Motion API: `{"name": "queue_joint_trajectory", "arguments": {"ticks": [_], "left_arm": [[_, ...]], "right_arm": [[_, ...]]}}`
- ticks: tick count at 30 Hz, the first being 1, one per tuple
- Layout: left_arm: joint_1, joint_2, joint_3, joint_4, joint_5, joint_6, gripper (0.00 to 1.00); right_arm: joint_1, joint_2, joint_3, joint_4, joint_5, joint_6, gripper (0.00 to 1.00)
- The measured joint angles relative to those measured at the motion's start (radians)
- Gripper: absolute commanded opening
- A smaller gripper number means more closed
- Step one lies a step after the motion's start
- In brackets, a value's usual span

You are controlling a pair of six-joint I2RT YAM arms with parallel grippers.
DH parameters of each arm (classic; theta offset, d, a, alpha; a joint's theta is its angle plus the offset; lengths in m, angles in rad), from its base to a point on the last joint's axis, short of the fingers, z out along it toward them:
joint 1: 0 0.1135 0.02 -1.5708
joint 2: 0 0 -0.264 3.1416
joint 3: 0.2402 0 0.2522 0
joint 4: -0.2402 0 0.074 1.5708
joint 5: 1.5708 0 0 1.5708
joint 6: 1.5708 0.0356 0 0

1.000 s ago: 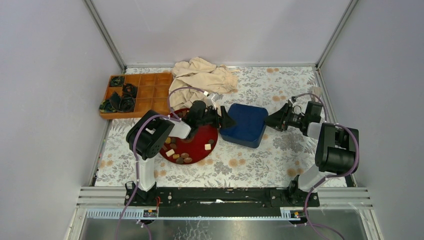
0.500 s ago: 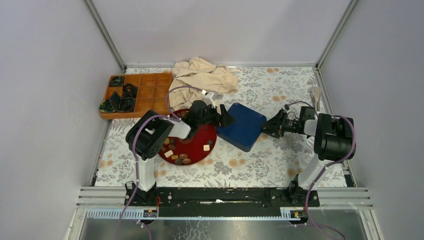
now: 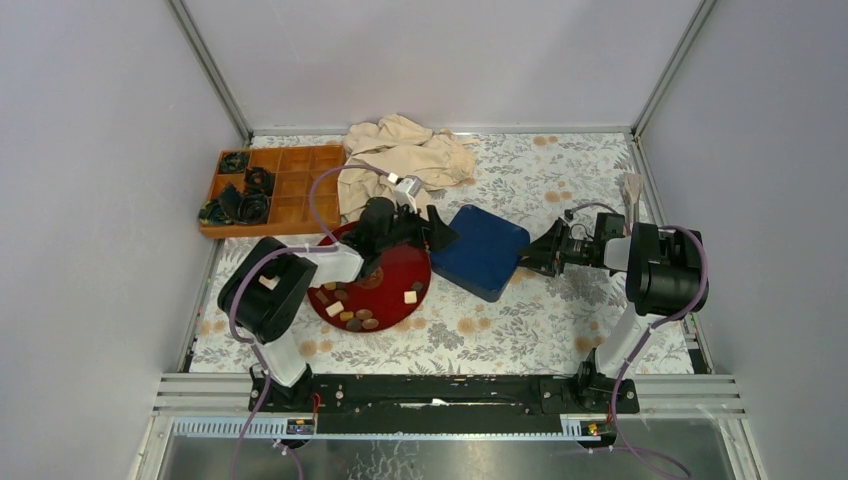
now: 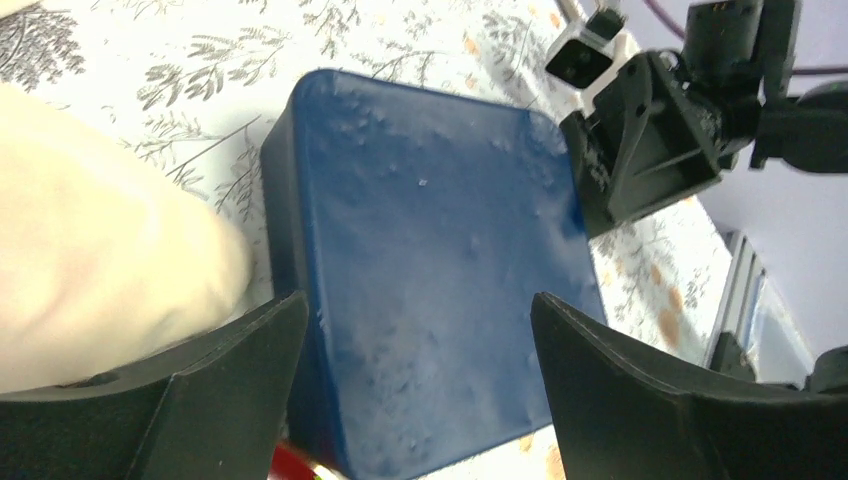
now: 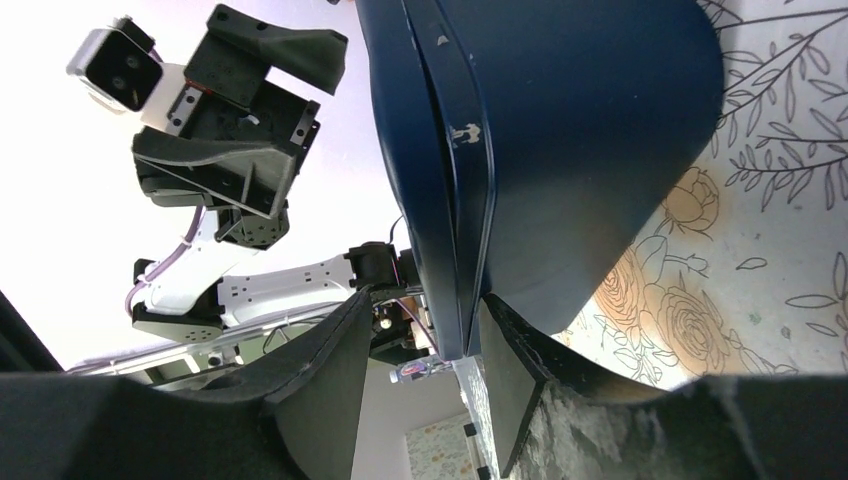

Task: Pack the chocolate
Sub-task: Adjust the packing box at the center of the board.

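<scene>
Wide-open, empty jaws on the left gripper (image 3: pixel 442 230) at mid-frame in the top view, just beside the left corner of the blue box (image 3: pixel 487 252); from the left wrist, the box's closed lid in the gap between the two black fingers (image 4: pixel 225 400). Half-spread jaws on the right gripper (image 3: pixel 530 258), astride the box's right edge; from the right wrist, one finger against the box's body, a sliver of daylight beside the other, so no clamp. Chocolate (image 3: pixel 360 317) unpacked, loose on the red plate (image 3: pixel 398 272) left of the box: brown and cream pieces mostly along the plate's lower rim. Left arm across the plate's upper left, part of it hidden. Crumpled cream cloth (image 3: pixel 405 150) close behind the left gripper, large at the left of the left wrist view. Orange compartment tray (image 3: pixel 300 186) at upper left, dark crumpled bits in its left cells. Floral table cover (image 3: pixel 570 170) beneath all.
</scene>
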Motion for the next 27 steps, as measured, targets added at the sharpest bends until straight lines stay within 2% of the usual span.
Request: {"name": "queue_joint_trajectory", "arguments": {"ticks": [6, 9, 13, 19, 27], "left_arm": [[0.048, -0.053, -0.088, -0.021, 0.085, 0.163, 0.94], [0.061, -0.138, -0.156, -0.04, 0.114, 0.343, 0.98], [0.064, -0.225, -0.225, -0.035, 0.165, 0.58, 0.99], [0.06, -0.176, -0.229, -0.048, 0.252, 0.808, 0.99], [0.003, -0.055, -0.161, -0.113, 0.227, 0.908, 0.99]], "right_arm": [[0.002, 0.001, 0.0, 0.0, 0.003, 0.0, 0.51], [0.002, 0.001, 0.0, 0.001, 0.003, 0.003, 0.51], [0.002, 0.001, 0.002, 0.016, 0.002, 0.016, 0.5], [0.002, 0.001, 0.009, 0.034, 0.002, 0.031, 0.5], [0.002, 0.001, 0.01, 0.047, 0.002, 0.047, 0.5]]}}
